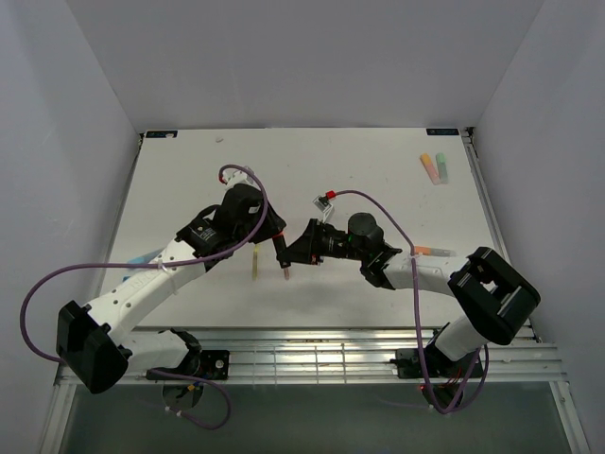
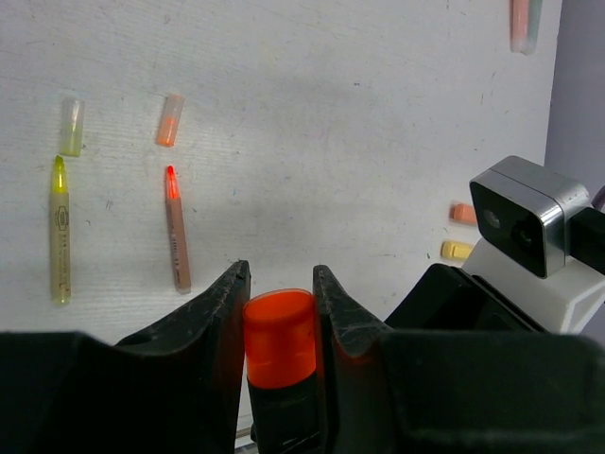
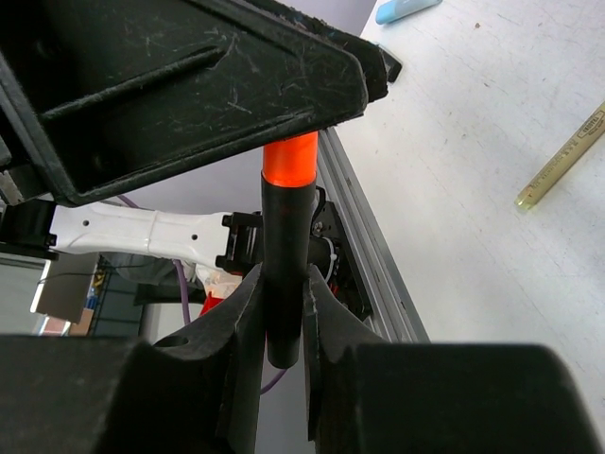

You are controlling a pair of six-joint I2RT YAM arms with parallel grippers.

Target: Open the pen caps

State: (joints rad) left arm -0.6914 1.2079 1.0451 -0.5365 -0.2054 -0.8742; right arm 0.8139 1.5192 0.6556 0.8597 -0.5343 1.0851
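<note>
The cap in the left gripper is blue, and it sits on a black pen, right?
No, the cap is orange, not blue. The left wrist view shows it in the left gripper, sitting on the black pen.

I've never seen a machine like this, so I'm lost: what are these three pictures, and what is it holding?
These are two robot arms bolted to the near edge of a white table. One picture looks down from above. The other two come from small cameras on each wrist, looking past that arm's own gripper. The left gripper pinches the orange cap of a pen, while the right gripper clamps the black pen body of the same pen. On the table lie two uncapped pens: a yellow pen and an orange-tipped pen.
</note>
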